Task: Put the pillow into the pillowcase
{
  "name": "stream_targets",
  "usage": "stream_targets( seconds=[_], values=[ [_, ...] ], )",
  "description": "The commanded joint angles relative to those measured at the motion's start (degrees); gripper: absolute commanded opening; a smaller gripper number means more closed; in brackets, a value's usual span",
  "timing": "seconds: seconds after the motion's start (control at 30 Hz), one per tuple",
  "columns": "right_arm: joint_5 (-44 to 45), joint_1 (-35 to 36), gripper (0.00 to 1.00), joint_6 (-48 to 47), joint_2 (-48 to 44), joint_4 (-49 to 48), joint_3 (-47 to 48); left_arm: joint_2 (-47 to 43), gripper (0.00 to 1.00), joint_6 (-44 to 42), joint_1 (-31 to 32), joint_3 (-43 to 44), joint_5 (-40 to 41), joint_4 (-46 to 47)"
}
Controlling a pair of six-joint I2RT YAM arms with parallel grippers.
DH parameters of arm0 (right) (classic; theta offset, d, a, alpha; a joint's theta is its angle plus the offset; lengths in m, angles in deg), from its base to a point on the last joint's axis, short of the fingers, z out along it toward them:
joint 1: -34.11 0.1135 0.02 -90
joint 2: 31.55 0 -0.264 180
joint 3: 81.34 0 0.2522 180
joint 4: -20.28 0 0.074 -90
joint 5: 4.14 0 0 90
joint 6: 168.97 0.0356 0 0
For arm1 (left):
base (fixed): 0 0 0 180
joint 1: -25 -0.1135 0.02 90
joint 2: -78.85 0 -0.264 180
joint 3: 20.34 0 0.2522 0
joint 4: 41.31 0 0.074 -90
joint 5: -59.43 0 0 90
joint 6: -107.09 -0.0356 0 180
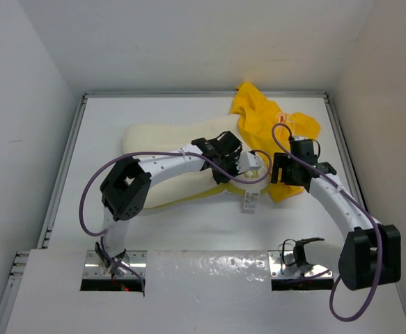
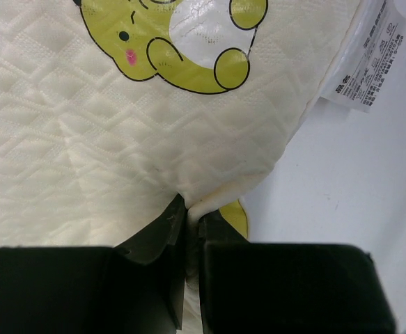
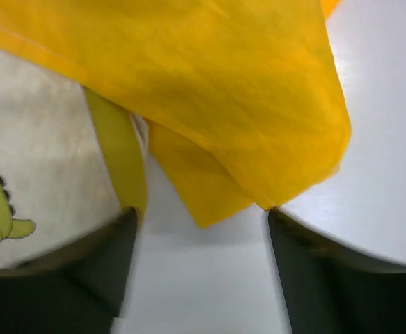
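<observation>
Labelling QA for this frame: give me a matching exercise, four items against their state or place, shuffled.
1. thick cream-white quilted pillow
2. thin bright yellow fabric pillowcase
3. left hand
4. right hand

A. open, fingers spread apart
B. bunched up at the far right of the table
C. shut, pinching the pillow's edge
D. lying flat, partly under the left arm

Pairs: 1-D, 2-B, 3-C, 4-A

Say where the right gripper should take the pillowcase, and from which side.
Take the pillowcase by its loose pointed corner beside the pillow, coming from the near side. That corner juts free of the folds over bare table, looks thin enough to pinch, and sits between the open fingers of the right gripper.
</observation>
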Motion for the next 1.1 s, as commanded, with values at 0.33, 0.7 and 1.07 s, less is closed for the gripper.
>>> stream_targets(
  seconds=[0.33,0.7,1.07],
  values=[
    [10.5,0.0,0.91,-1.1,15.6,-4.6,2.1,-1.0,0.0,-0.2,-0.5,0.9,-0.3,1.1],
    [11.3,-0.1,0.42,-3.1,15.8,-5.5,3.5,-1.0,0.0,0.2,-0.5,0.3,-0.6,0.7],
    [5.8,0.2,0.0,-4.4,11.6,-0.1,5.6,-0.6,0.0,1.8,-0.8,1.8,-1.2,1.9]
  ],
)
